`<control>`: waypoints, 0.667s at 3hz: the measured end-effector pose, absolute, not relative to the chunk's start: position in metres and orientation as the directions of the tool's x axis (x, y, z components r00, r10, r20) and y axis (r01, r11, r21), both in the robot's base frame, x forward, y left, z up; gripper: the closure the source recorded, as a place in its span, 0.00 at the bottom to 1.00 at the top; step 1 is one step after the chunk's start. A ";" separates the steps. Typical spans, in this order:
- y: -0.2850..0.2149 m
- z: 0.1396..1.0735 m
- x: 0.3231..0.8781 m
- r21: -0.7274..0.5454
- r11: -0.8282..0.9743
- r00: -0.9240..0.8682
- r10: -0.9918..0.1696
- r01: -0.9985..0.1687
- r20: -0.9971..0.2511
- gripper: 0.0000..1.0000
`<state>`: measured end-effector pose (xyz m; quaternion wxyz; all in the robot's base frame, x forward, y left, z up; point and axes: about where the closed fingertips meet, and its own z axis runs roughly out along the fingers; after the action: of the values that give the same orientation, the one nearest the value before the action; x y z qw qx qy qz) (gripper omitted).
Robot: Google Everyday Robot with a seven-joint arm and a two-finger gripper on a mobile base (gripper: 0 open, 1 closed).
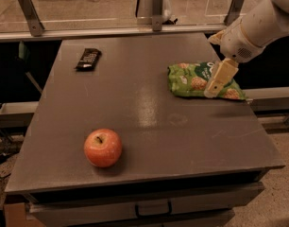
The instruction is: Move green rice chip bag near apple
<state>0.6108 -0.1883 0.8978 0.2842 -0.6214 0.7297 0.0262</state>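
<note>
The green rice chip bag [191,81] lies flat at the right side of the grey table, with tan chip pictures on it. The apple [103,147], red-orange with a short stem, sits near the table's front left. My gripper [215,85] comes in from the upper right on a white arm and hangs over the bag's right half, covering part of it. Its cream-coloured fingers [219,77] point down toward the bag.
A small black wrapped bar [88,59] lies at the table's back left. A metal rail with posts [154,8] runs along the table's far edge. The table [149,122] has a drawer front below its near edge.
</note>
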 end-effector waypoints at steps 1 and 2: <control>-0.178 0.874 0.625 -0.256 0.240 -0.092 -0.872 -0.936 -0.481 0.00; -0.171 0.853 0.634 -0.204 0.253 -0.126 -0.864 -0.946 -0.487 0.17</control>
<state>0.6342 -0.1705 0.8531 0.2634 -0.6062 0.7464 0.0775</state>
